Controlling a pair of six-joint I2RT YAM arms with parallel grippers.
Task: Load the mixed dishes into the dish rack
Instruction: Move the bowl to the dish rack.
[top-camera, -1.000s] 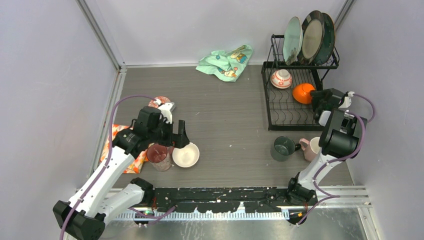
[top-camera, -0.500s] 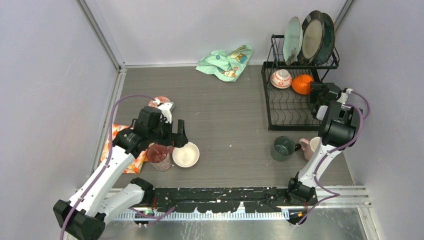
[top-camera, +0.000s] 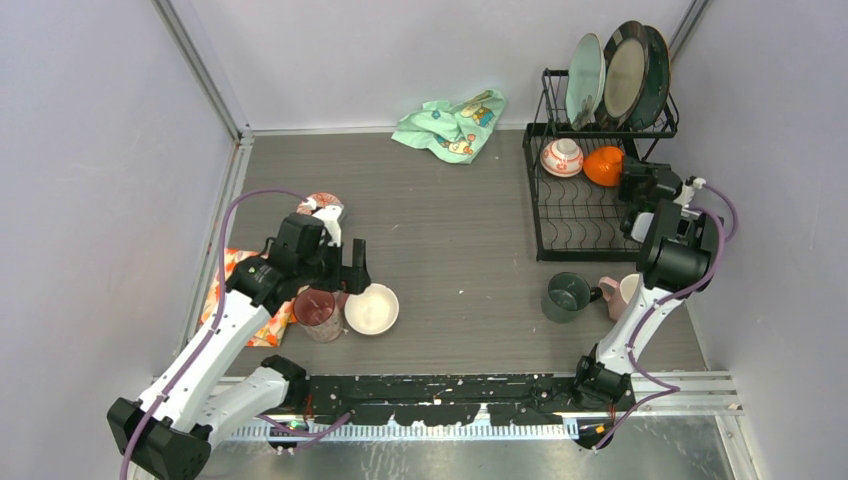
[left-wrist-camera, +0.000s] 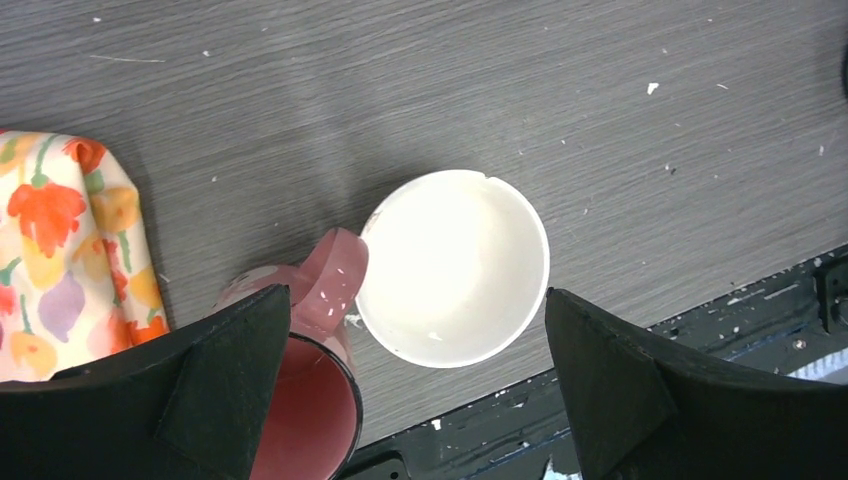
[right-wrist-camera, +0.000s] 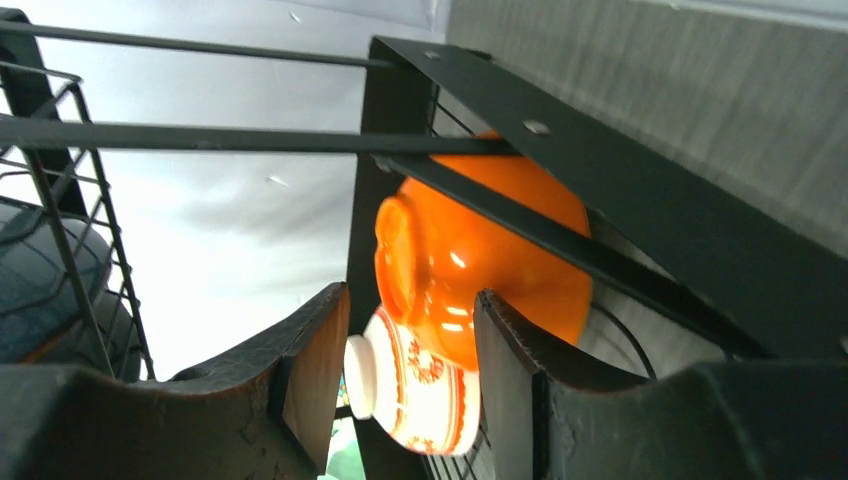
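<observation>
The black dish rack (top-camera: 536, 200) stands at the back right. Pale green (top-camera: 585, 80), beige (top-camera: 624, 75) and dark blue-green (top-camera: 658, 75) plates stand upright in its upper shelf. My right gripper (top-camera: 625, 181) reaches into the lower basket, open just short of an orange bowl (top-camera: 604, 166) beside the red-patterned bowl (top-camera: 562, 157). In the right wrist view the orange bowl (right-wrist-camera: 450, 250) lies on its side just beyond my fingertips. My left gripper (top-camera: 350, 278) hovers wide open over a white bowl (left-wrist-camera: 455, 265) and a pink cup (left-wrist-camera: 300, 400), touching neither.
A dark green cup (top-camera: 567, 296) and a second pink cup (top-camera: 625, 295) stand in front of the rack. A patterned bowl (top-camera: 322, 207) peeks out behind my left arm. An orange floral cloth (top-camera: 225, 290) lies at the left, a mint cloth (top-camera: 450, 122) at the back.
My right gripper has carried the orange bowl deeper into the lower basket, to beside the red-patterned bowl. The left gripper has stayed over the white bowl.
</observation>
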